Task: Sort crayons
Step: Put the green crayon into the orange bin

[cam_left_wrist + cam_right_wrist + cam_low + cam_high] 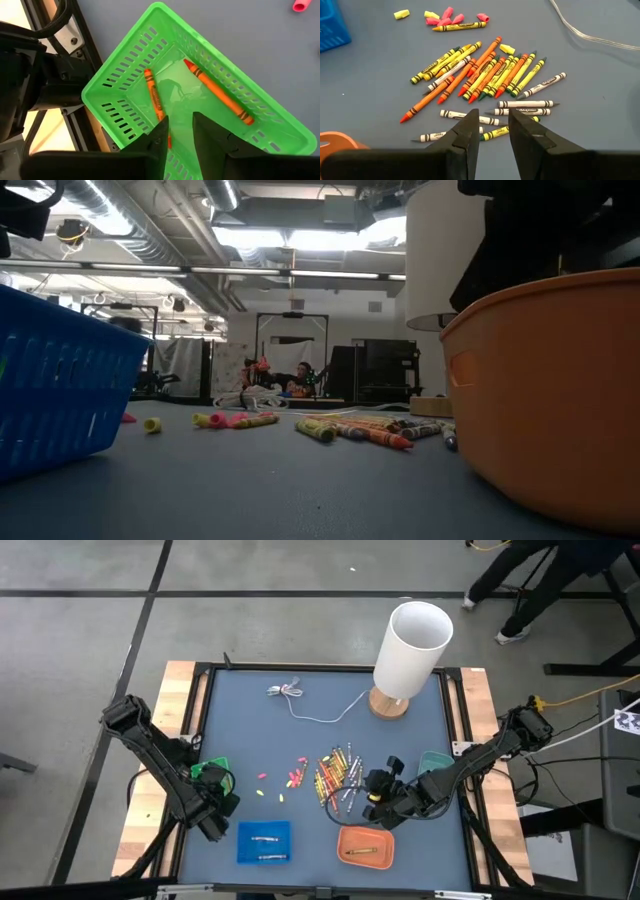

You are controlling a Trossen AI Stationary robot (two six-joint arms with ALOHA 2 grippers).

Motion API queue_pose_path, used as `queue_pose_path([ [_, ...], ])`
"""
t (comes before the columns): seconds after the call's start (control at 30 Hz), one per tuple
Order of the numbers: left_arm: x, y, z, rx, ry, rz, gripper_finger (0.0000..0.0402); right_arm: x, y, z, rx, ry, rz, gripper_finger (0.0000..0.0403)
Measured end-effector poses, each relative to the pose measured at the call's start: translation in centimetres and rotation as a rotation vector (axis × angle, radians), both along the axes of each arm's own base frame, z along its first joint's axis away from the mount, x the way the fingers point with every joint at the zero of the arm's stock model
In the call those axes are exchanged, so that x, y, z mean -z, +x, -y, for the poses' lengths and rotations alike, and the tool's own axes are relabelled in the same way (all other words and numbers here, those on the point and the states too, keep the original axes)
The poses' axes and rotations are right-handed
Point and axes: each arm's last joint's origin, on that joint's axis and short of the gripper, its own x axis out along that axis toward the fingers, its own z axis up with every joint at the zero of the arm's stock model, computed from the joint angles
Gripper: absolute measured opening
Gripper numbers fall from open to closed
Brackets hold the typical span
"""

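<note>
My left gripper (177, 132) hangs over the green basket (125, 87), fingers slightly apart, empty; two orange crayons (217, 92) lie inside. My right gripper (493, 127), parted and empty, hovers above the crayon pile (485, 75).

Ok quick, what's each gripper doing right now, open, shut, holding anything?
Left gripper: jaws open, empty, over the green basket holding two orange crayons.
Right gripper: jaws open, empty, above the crayon pile.

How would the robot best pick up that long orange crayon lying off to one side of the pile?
Probably at the middle of the orange crayon, coming straight down with the right gripper, jaws across its thin width. It lies flat with bare table along one side, so a finger fits there.
</note>
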Motion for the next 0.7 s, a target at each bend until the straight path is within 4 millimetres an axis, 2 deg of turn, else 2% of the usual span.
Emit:
queue_pose_path([
  [0.27,0.1,0.1,0.2,0.000,-0.018,0.016,0.0085,0.0,0.0,0.1,0.013,-0.020,0.014,0.0101],
  [0.53,0.1,0.1,0.2,0.000,-0.018,0.016,0.0085,-0.1,0.4,0.8,0.157,0.016,0.089,0.0101],
  [0.7,0.1,0.2,0.2,0.001,-0.026,0.024,0.0085,1.3,1.5,2.0,0.253,0.036,0.071,0.0101],
])
